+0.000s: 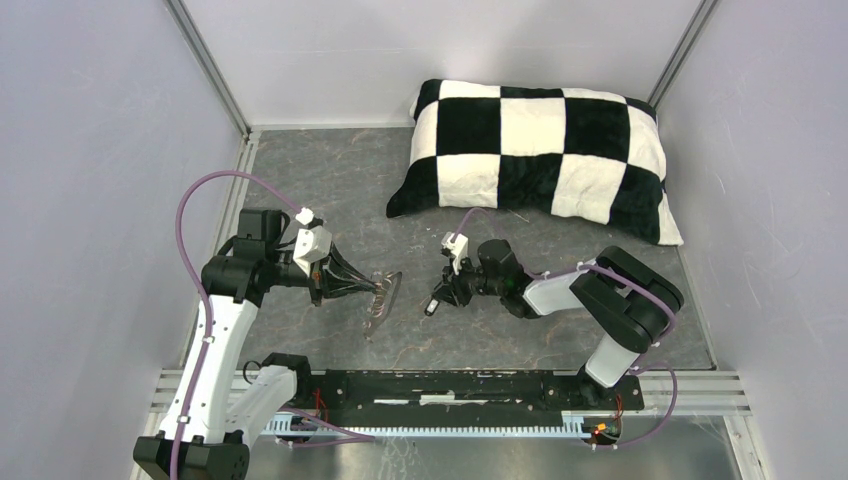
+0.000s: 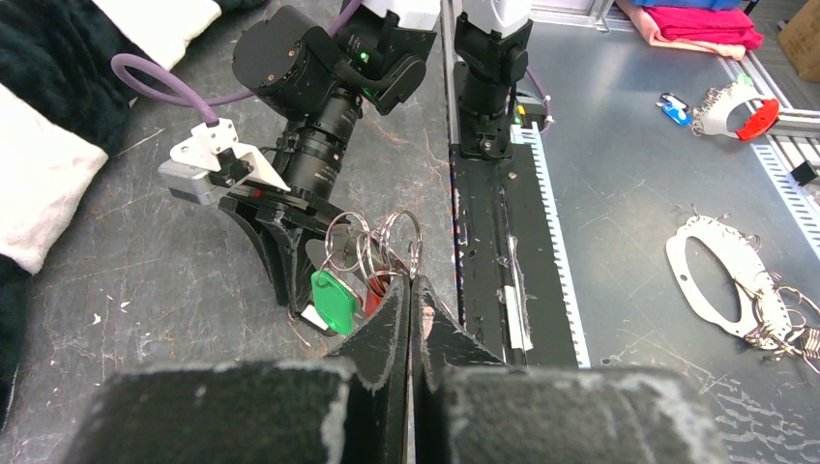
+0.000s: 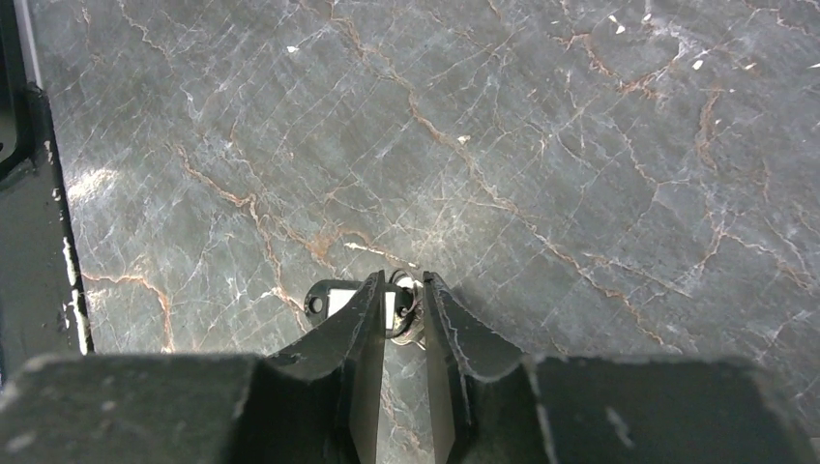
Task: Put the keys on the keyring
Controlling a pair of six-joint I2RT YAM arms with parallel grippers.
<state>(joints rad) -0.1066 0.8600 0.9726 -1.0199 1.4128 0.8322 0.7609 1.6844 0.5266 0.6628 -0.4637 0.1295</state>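
keyring (image 1: 384, 297): flat, thin, grey-brown, pinched in the closed left gripper (image 1: 374, 290), tilted on edge between the two arms. green key (image 2: 334, 300) and red key (image 2: 380, 293) hang by metal rings (image 2: 373, 242) right at those fingertips, tags side by side, red partly hidden behind a finger. black key (image 3: 334, 300) lies flat on the table (image 3: 580, 145): an oblong tag with a white label, its ring between the narrowly parted tips of the right gripper (image 3: 404, 282); whether it is gripped cannot be told.

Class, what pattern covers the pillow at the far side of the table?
The pillow is black-and-white checked; the top external view shows it best.
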